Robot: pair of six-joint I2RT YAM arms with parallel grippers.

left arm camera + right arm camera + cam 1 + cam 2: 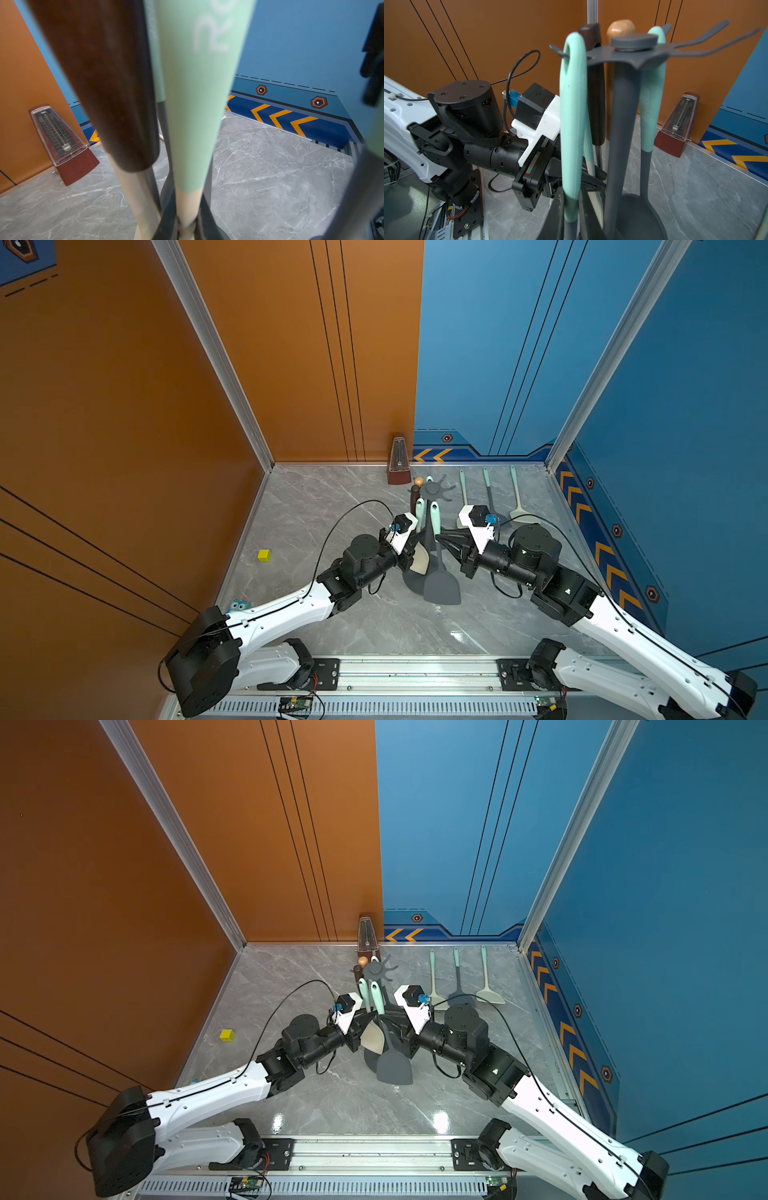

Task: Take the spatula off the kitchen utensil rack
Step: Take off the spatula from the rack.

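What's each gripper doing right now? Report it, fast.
Left gripper: closed on the cream-headed utensil, at its shaft.
Right gripper: closed on the grey spatula, which hangs hooked on the kitchen utensil rack.

The rack [623,124] looks smooth, matt and dark grey; plastic or coated metal, I cannot tell which. The spatula [442,587] has a matt, rubbery-looking dark grey blade and a smooth mint sleeve on its handle. The cream-headed utensil [420,561] has the same soft matt look. One hanging handle [104,83] is dark polished wood, and another ends in a pale wooden knob [620,28]. The desk [332,510] is glossy, grey and marble-patterned, mirroring the lights. The metronome [79,166] has a reddish wood-look case under a clear plastic cover. The arms [282,610] wear smooth white plastic shells with matt black joints. The rail [415,674] is bare silvery metal.
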